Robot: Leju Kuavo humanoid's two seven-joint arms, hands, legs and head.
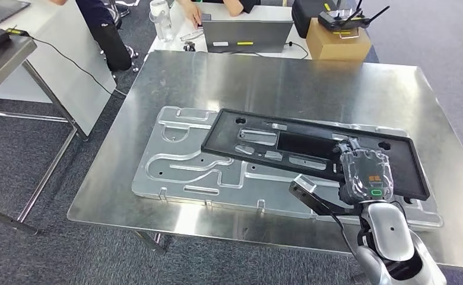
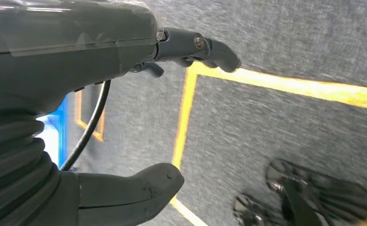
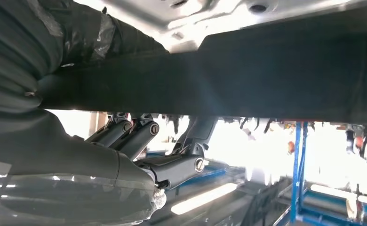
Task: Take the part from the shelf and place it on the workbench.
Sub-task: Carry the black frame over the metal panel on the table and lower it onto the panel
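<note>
Gripped by the right hand [image 1: 365, 172] at its near edge — black flat part [image 1: 312, 151], cut-outs throughout. Held tilted above the silver plate [image 1: 175, 166] mid-tabletop [image 1: 276, 83]. Left hand [image 2: 125, 94] empty, fingers apart.

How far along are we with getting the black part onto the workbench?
Done: the black part is off the shelf and over the workbench, held above the silver plate. In hand: the right hand grips its near edge, fingers curled around it in the right wrist view. Left: lowering the part, letting go and pulling the arm back. The left hand hangs over the floor, holding nothing.
</note>
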